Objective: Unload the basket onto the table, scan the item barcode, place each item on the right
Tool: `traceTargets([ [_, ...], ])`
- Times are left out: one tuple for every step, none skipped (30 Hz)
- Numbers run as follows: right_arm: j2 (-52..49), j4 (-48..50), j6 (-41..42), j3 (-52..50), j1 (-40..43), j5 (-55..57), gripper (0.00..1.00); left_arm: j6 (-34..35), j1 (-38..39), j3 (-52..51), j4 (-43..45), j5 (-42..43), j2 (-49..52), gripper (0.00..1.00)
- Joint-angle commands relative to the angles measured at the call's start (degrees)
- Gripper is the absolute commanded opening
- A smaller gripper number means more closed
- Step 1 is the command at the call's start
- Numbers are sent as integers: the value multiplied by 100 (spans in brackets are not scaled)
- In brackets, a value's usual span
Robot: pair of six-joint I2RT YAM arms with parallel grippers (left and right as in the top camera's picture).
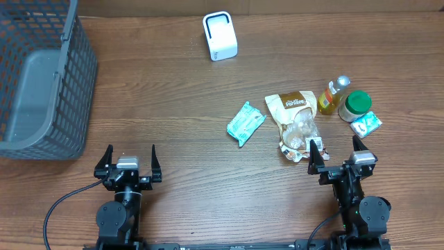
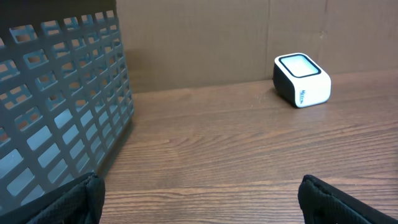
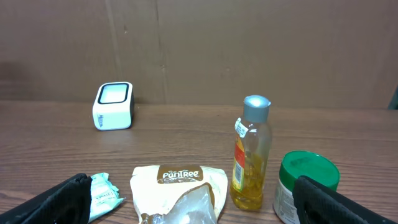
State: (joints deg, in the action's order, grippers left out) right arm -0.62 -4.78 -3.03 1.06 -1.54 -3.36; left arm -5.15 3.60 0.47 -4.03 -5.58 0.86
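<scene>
Foremost, snack bag (image 1: pixel 296 121): a clear and tan pouch with a brown band lay right of centre, just ahead of the right gripper (image 1: pixel 334 146), with pale round pieces showing through.
Far edge: the scanner (image 1: pixel 220 36), a white box with a dark-rimmed window, stood well apart from the goods.
Other goods: a teal packet (image 1: pixel 245 123) lay left of the bag; an oil bottle (image 1: pixel 331 97), a green-lidded jar (image 1: pixel 355 105) and a small teal packet (image 1: pixel 365 123) clustered to its right.
Open room: the wood table (image 1: pixel 173 90) stretched between scanner and goods; a grey mesh basket (image 1: pixel 41 76) filled the far left corner.
Writing: "PanTree" showed on the bag; the scanner's blue mark was too small to read.
Hands: the left gripper (image 1: pixel 129 151) and the right gripper both had their jaws spread wide, holding nothing.
</scene>
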Motion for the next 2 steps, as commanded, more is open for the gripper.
traceTargets([
  [46,13,-4,-61,-28,74,100,-151,-42,-20,0,-13,-61,100],
  [46,13,-4,-61,-28,76,100,-151,-42,-20,0,-13,-61,100],
])
